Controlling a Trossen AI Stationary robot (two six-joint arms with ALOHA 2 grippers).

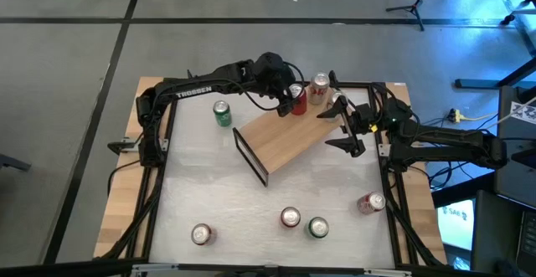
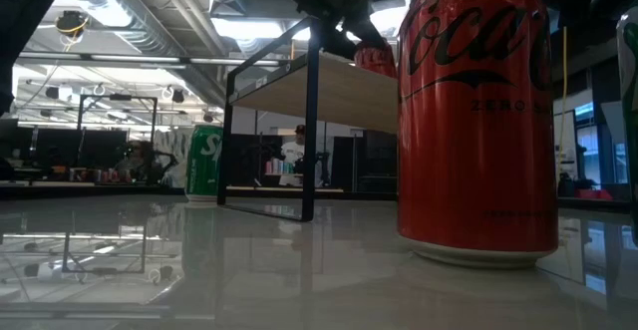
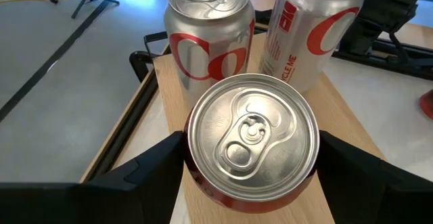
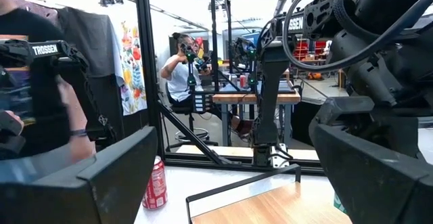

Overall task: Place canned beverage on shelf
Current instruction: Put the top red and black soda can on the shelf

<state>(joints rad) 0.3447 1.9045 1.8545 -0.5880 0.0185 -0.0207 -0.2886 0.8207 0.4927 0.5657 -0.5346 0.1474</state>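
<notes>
Shelf (image 1: 285,139) plank under left hand (image 3: 250,166), apparently clamping red can (image 3: 252,146); right hand (image 1: 352,135) wide, empty.

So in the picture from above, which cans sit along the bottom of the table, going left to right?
Silver-topped can → second silver-topped can → green can → red and white can, lying nearest the right edge.
</notes>
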